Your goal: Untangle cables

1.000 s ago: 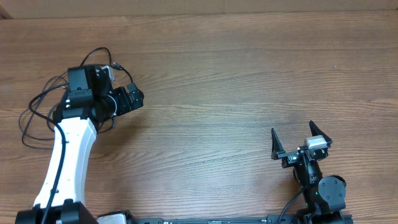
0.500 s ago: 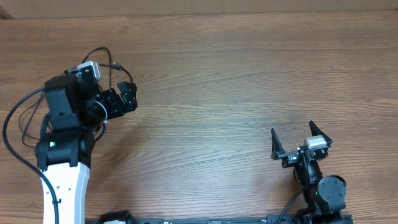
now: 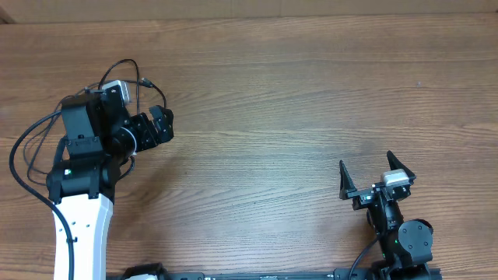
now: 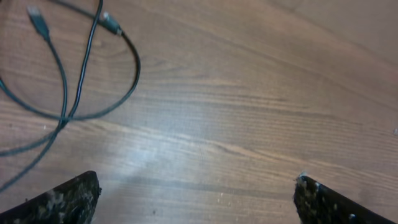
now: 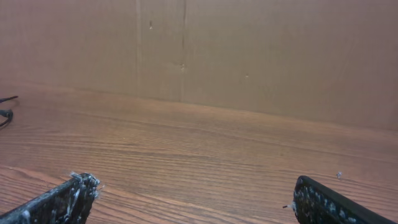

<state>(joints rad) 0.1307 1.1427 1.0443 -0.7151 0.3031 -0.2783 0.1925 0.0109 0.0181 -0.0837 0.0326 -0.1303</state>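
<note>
Nearest the base, at 5 o'clock, the right fingers [image 5: 329,199] sat parked and spread wide. They gripped nothing, and only bare tabletop [image 3: 272,117] showed between them. We noted no shift there over the last second.

Farther out, toward 9 o'clock, the left arm [image 3: 78,167] had changed most. A second ago its white link slanted in over the cord pile. Now it stood more upright and farther toward 9 o'clock, with the wrist looming larger under the overhead camera, so probably raised. The left fingers [image 4: 62,199] kept nearly their old spot and had crept only slightly toward 3 o'clock in the last half second. They were released, with nothing between them.

Beyond them, at 10 o'clock, lay the cables [image 4: 64,117]. These thin black cords crossed one another, and two plug ends [image 4: 112,23] lay at the far side. All of it was flat on the tabletop and clear of the fingers. More loops showed partly under the arm toward 9 o'clock, but we could not trace them.

Our reading: the arm had repositioned without taking a cord. The crossing was intact and the untangling seemingly barely begun. A grasp near that crossing looked the likely next need.
</note>
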